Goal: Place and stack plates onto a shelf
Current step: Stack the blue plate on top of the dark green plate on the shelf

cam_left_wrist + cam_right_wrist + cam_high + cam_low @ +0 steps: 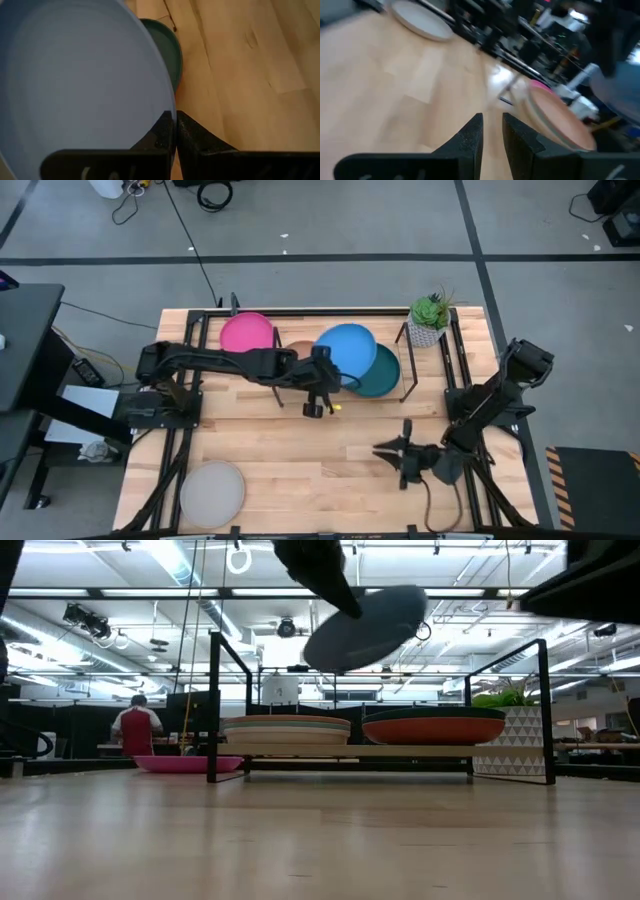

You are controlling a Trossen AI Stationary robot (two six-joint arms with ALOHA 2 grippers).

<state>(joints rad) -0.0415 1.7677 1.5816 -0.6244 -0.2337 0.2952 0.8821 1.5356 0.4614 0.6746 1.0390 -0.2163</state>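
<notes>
Overhead, wood table (330, 465) (grey concrete floor (330, 225) around)

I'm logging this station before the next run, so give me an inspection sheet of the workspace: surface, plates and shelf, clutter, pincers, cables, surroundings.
Surface: light wood table, mostly bare in front.
Job's things: blue plate held tilted above the shelf; dark teal plate tops the shelf's right stack; a second stack sits on its left half; magenta plate on the table by the shelf's left end; grey plate at the front left corner.
Clutter: potted plant by the shelf's right end.
Grippers: left pincer shut on the blue plate's rim; right pincer raised at front right, holding nothing.
Cables: black cords on the floor behind the table.
Surroundings: a person sits far off in the room.
</notes>
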